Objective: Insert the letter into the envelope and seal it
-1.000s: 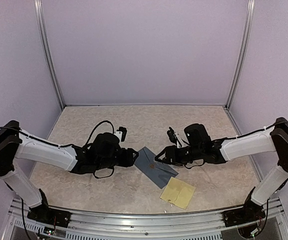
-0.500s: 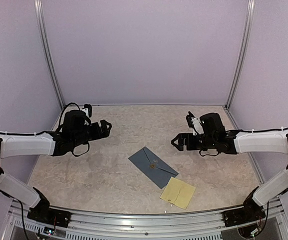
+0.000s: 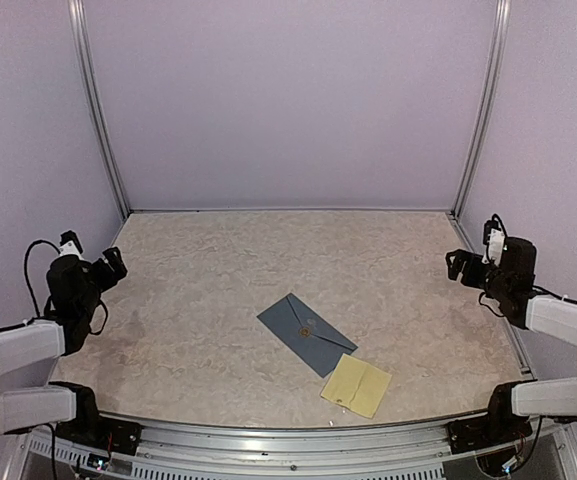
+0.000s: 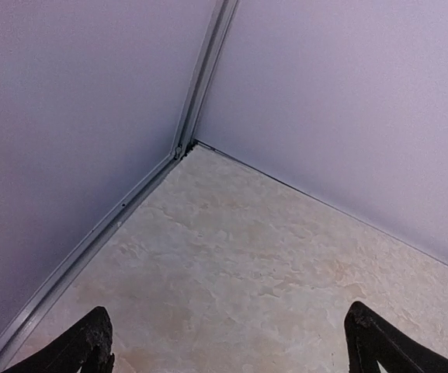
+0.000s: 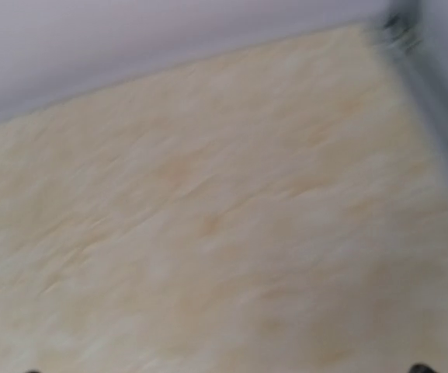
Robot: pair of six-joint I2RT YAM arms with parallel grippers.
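Observation:
The slate-blue envelope (image 3: 306, 333) lies flat mid-table with its triangular flap down and a round brown sticker (image 3: 305, 330) on the flap's tip. No letter shows. My left gripper (image 3: 113, 262) is far off at the left edge. In the left wrist view it (image 4: 225, 330) is open and empty, fingers wide apart over bare table. My right gripper (image 3: 458, 265) is pulled back to the right edge. In the blurred right wrist view it (image 5: 224, 370) shows only two fingertips at the bottom corners, wide apart, holding nothing.
A tan sheet of stickers (image 3: 356, 385) lies just right of the envelope's near corner. Walls with metal posts (image 3: 105, 150) close the table (image 3: 218, 260) at the back and sides. The left wrist view shows the back-left corner (image 4: 185, 148).
Both arms have drawn back from the envelope, the left to the left edge and the right to the right edge. The envelope and sticker sheet have not moved.

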